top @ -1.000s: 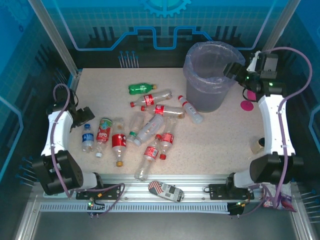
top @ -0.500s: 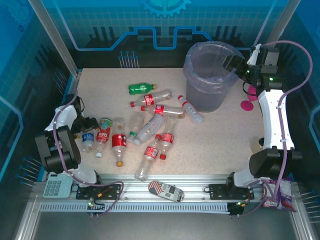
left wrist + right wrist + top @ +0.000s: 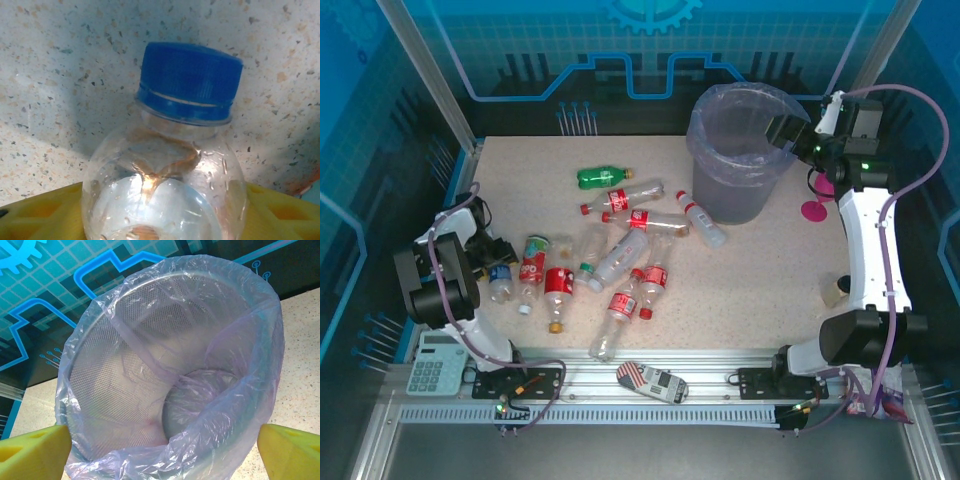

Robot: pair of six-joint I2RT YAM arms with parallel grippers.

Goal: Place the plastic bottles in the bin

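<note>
Two end effectors: left (image 3: 163, 210), folded low, is closing on blue-capped bottle (image 3: 187, 80); right (image 3: 787, 131) gapes over bin (image 3: 735, 195)

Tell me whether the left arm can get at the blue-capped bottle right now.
Probably yes: the blue-capped bottle lies right between the left arm's yellow fingers, with nothing in the way.

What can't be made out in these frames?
- Left wrist: blue-capped bottle is cut off below the shoulder by the bottom edge; whether the left gripper squeezes it is unclear.
- Top external: the left arm covers its own jaws; label print on the plastic bottles is too small to read.
- Right wrist: the near part of the bin floor is hidden behind the bag front rim.
</note>
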